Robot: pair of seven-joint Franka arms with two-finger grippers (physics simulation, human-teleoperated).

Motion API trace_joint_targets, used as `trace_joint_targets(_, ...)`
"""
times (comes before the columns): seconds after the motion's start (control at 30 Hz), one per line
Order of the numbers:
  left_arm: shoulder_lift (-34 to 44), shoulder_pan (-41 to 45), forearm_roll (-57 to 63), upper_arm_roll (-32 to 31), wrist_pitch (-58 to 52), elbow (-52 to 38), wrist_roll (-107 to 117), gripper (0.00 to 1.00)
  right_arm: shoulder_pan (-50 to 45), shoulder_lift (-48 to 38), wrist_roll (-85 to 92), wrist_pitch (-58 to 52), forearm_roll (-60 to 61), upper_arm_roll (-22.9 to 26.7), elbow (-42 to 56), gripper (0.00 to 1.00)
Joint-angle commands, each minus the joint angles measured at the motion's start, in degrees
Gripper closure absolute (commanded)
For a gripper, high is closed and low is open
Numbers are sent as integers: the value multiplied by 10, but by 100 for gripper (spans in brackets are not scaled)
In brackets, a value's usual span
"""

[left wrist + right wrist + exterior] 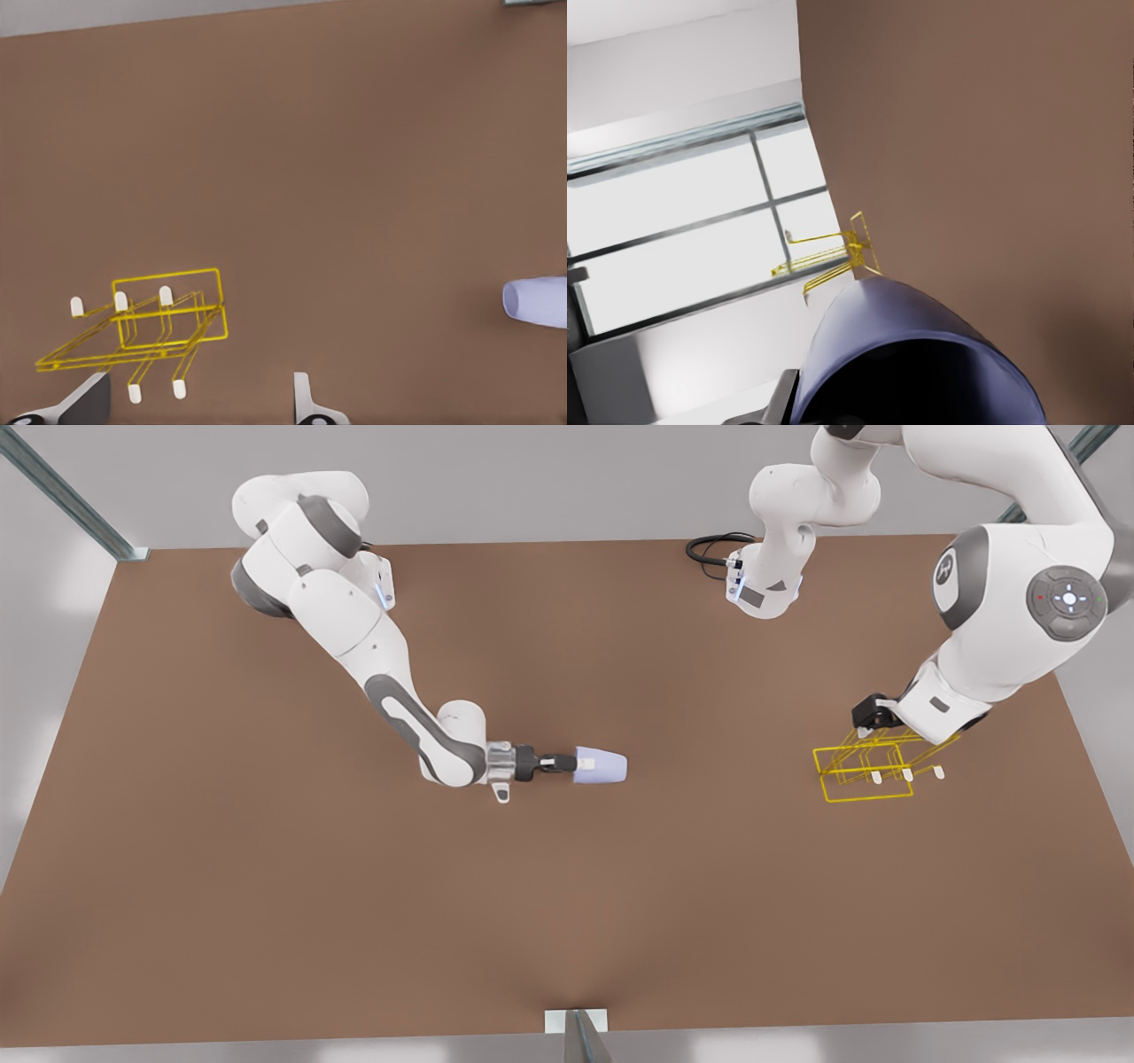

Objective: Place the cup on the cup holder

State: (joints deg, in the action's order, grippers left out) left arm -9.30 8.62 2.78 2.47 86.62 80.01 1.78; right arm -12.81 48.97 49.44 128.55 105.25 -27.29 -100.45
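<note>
The lavender-blue cup (pixel 602 765) lies on its side near the table's middle, with my right gripper (pixel 558 763) shut on its rim end. In the right wrist view the cup (pixel 895 310) looms close, its dark inside facing the camera. The yellow wire cup holder (pixel 864 771) stands at the front view's right, its white-capped prongs slanting outward. My left gripper (pixel 197 403) hovers open right over the cup holder (pixel 168 305), with nothing between its fingers. The left wrist view also catches the cup (pixel 536 301) far off, and the right wrist view catches the cup holder (pixel 833 257) beyond the cup.
The brown table (pixel 266 868) stretches wide and bare between cup and holder. A black cable (pixel 709 549) loops at the back edge by the arm's base. Metal posts stand at the back corners (pixel 80 505) and at the front edge (pixel 580 1036).
</note>
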Motion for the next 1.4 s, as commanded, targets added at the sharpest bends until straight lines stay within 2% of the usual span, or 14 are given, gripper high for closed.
trace_joint_targets(0.0,-1,0,0,0,0,0,18,0,-4,5,236,-8,16,0,3,79)
trace_joint_targets(0.13,-3,0,0,0,0,0,18,0,-14,27,236,-7,21,0,19,77)
trace_joint_targets(0.17,-3,-1,-1,0,0,0,18,0,-14,29,235,-7,22,0,19,58)
trace_joint_targets(0.23,-4,0,-1,0,0,0,18,0,-14,34,236,-8,23,0,19,46)
trace_joint_targets(0.3,-4,0,-1,0,0,0,18,0,-14,34,236,-7,23,0,19,17)
trace_joint_targets(0.37,-5,0,-1,0,0,0,18,0,-13,32,235,-8,22,1,17,15)
trace_joint_targets(0.4,-5,0,-1,0,0,0,19,0,-13,31,236,-8,21,1,17,9)
trace_joint_targets(0.83,-6,7,0,-3,0,-1,38,0,24,-14,270,-1,15,4,-66,8)
trace_joint_targets(1.13,-10,29,5,-3,-1,-10,82,0,74,-93,271,-7,8,4,-156,8)
trace_joint_targets(1.2,-12,50,-5,-5,-5,-10,166,0,96,-141,218,-7,-63,30,-171,8)
trace_joint_targets(1.23,-27,75,-7,-10,-1,-10,279,0,116,-169,148,-7,-131,40,-171,8)
trace_joint_targets(1.27,-48,96,-30,-22,1,-13,454,0,118,-206,36,-25,-237,82,-156,8)
trace_joint_targets(1.33,-86,133,-74,-29,86,-24,750,0,114,-229,-154,-188,-526,206,-47,6)
trace_joint_targets(1.37,-105,160,-81,-29,124,-24,884,0,120,-267,-265,-215,-759,220,-12,6)
